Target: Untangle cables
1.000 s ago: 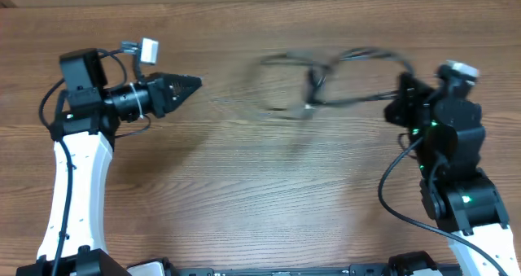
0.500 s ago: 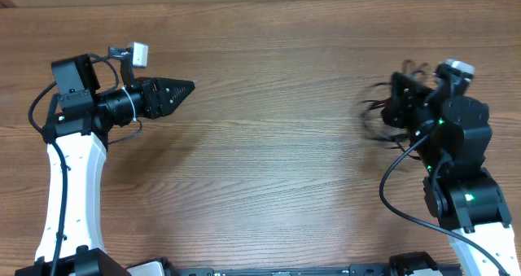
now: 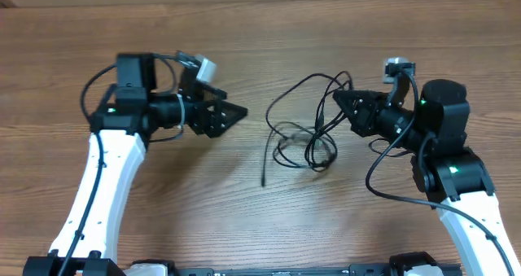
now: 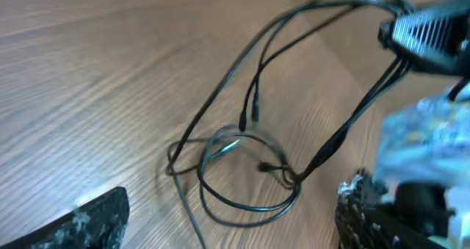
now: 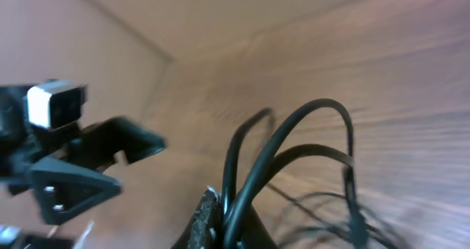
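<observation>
Several strands at once are pinched in my right fingers [image 3: 343,105], shut tight on the cables [image 3: 305,142]. The lower loops lie knotted on the bench [image 3: 244,219] between my arms. Now my left fingers [image 3: 228,117] gape wide, holding nothing. Danger: grab the wrong loop and pulling cinches the knot, or drags the whole bundle. That loose end [image 3: 263,178] may whip free. Nothing blocks my reach, though my right arm's thick wiring [image 3: 369,177] hangs near. Mustn't snag it.
</observation>
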